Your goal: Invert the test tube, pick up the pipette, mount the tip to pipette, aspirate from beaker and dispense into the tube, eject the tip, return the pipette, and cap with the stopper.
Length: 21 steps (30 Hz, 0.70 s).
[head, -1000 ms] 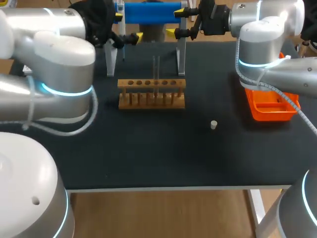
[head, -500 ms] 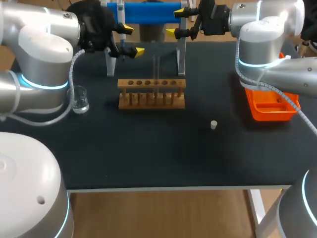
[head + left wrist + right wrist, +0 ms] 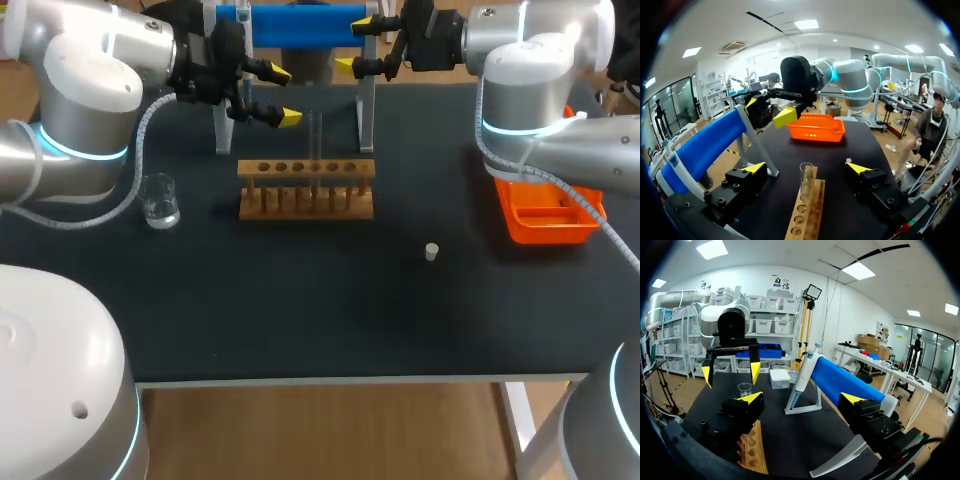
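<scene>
A clear test tube (image 3: 315, 135) stands upright in the wooden rack (image 3: 306, 188). My left gripper (image 3: 281, 95) hangs open just left of the tube's top, level with it; in the left wrist view the tube (image 3: 806, 181) sits ahead of that gripper (image 3: 806, 169), between its spread fingers, untouched. My right gripper (image 3: 353, 44) stands open and empty at the back, by the right end of the blue-barred pipette stand (image 3: 305, 25). The pipette (image 3: 801, 377) leans on the stand's far end. The beaker (image 3: 160, 200) is left of the rack, the white stopper (image 3: 431, 251) to its front right.
An orange tray (image 3: 545, 215) lies at the table's right side, under my right arm. The stand's legs (image 3: 366, 110) rise just behind the rack. Bare black tabletop (image 3: 300, 300) stretches in front of the rack to the front edge.
My left arm has reached down and a little to the right, bringing its open gripper beside the tube's top and uncovering the beaker. The right arm has not moved.
</scene>
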Each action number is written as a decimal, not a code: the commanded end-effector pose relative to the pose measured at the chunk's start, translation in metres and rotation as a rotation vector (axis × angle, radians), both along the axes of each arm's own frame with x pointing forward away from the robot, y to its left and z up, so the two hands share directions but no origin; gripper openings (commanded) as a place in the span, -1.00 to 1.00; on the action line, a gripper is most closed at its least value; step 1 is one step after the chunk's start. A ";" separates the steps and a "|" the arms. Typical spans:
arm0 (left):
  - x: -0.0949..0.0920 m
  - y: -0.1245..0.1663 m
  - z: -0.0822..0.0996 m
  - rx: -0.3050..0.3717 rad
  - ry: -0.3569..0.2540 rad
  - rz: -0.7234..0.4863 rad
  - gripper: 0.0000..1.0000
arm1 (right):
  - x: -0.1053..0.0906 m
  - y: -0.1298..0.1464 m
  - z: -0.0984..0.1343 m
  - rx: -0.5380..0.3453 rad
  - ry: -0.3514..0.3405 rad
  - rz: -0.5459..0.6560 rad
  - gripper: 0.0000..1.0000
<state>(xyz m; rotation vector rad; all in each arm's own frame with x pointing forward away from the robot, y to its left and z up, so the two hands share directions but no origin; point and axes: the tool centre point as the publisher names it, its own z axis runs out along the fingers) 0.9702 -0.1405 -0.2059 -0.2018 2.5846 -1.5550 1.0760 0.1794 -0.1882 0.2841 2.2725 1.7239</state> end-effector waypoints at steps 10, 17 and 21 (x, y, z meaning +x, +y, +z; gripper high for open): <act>0.002 -0.024 -0.018 0.027 0.012 -0.048 1.00 | -0.001 0.000 -0.001 0.002 -0.003 -0.004 1.00; -0.001 -0.034 -0.028 0.037 0.001 0.007 1.00 | -0.001 0.000 -0.001 0.002 -0.003 -0.004 1.00; 0.001 -0.040 -0.040 0.050 0.002 0.020 1.00 | -0.001 0.000 -0.001 0.002 -0.003 -0.004 1.00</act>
